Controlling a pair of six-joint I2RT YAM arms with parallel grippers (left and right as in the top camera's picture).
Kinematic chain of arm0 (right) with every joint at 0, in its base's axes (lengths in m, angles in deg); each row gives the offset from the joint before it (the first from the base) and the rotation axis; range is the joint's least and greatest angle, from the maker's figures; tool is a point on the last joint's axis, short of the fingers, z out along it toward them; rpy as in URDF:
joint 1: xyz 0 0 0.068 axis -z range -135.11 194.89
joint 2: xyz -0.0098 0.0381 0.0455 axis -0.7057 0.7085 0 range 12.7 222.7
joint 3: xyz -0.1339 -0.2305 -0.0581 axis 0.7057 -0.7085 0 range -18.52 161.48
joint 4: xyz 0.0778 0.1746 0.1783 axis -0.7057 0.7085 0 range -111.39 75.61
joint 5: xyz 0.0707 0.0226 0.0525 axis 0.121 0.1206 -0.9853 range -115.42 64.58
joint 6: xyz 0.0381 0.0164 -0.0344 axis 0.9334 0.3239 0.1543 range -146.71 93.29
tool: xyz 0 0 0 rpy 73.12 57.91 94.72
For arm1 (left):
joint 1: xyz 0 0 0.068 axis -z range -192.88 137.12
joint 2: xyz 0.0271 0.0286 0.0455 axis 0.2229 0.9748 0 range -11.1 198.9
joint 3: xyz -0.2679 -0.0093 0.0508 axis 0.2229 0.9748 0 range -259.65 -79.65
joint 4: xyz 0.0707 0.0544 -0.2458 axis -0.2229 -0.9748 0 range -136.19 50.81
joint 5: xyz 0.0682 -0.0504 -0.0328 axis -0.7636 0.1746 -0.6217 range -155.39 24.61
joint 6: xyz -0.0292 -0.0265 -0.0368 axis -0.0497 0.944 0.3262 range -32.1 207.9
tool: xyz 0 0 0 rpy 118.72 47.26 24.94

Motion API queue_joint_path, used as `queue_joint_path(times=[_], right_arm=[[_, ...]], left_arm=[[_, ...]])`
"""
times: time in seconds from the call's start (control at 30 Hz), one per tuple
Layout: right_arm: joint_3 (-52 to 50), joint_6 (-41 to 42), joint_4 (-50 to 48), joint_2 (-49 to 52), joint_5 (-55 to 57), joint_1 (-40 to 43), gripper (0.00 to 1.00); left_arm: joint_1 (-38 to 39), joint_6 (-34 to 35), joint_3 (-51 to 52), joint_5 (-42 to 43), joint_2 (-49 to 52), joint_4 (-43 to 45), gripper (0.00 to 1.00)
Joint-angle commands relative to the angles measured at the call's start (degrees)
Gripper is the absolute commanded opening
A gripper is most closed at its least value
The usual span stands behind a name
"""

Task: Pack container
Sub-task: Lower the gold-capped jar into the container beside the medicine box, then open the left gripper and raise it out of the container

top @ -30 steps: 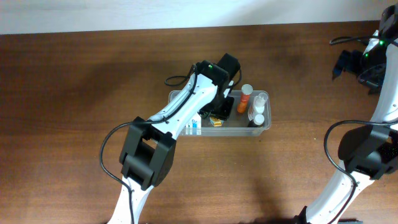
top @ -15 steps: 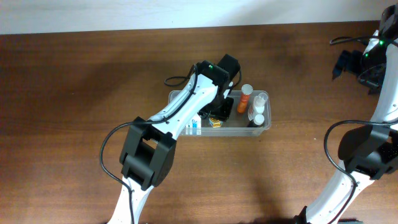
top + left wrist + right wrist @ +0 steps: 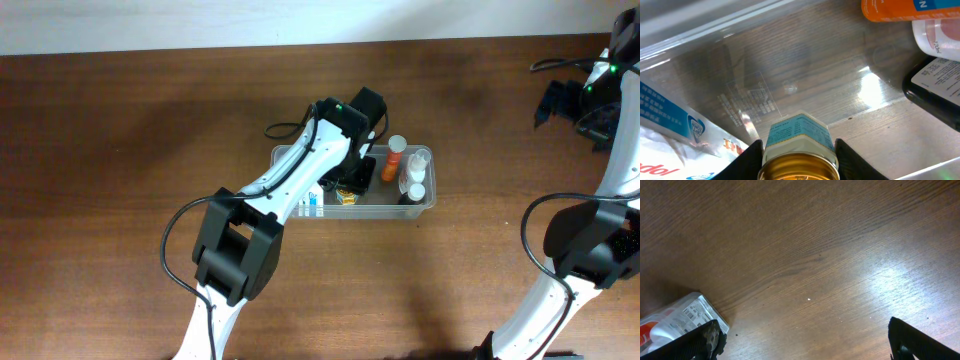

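Note:
The clear plastic container [image 3: 283,155] lies at the table's middle; its floor fills the left wrist view [image 3: 805,65]. My left gripper [image 3: 352,182] reaches into it and is opening around a small gold-lidded bottle with a blue label [image 3: 798,131], just above the floor. Inside the container lie an orange bottle [image 3: 392,160], white-capped bottles [image 3: 417,176], a black bottle [image 3: 936,85] and a blue-and-white box [image 3: 314,204]. My right gripper [image 3: 565,103] is far off at the back right, open and empty [image 3: 807,342] over bare table.
The clear container's end, with bottles in it, shows beside my right gripper's left finger. A white and blue packet [image 3: 675,125] lies in the container to the left of the gold-lidded bottle. Cables [image 3: 560,66] run at the back right.

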Motion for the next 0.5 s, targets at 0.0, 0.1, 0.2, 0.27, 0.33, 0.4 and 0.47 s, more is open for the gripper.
queue_joint_path(times=[0.0,0.1,0.2,0.27,0.33,0.4,0.47], right_arm=[[-0.4,0.4,0.0,-0.9,-0.3,0.0,0.98],[-0.4,0.4,0.0,-0.9,-0.3,0.0,0.98],[-0.4,0.4,0.0,-0.9,-0.3,0.0,0.98],[-0.4,0.4,0.0,-0.9,-0.3,0.0,0.98],[-0.4,0.4,0.0,-0.9,-0.3,0.0,0.98],[-0.4,0.4,0.0,-0.9,-0.3,0.0,0.98],[-0.4,0.4,0.0,-0.9,-0.3,0.0,0.98]], left_arm=[[0.3,0.4,-1.1,-0.5,0.2,-0.5,0.56],[0.3,0.4,-1.1,-0.5,0.2,-0.8,0.55],[0.3,0.4,-1.1,-0.5,0.2,-0.9,0.55],[0.3,0.4,-1.1,-0.5,0.2,-0.9,0.55],[0.3,0.4,-1.1,-0.5,0.2,-0.9,0.55],[0.3,0.4,-1.1,-0.5,0.2,-0.7,0.55],[0.3,0.4,-1.1,-0.5,0.2,-0.7,0.55]])
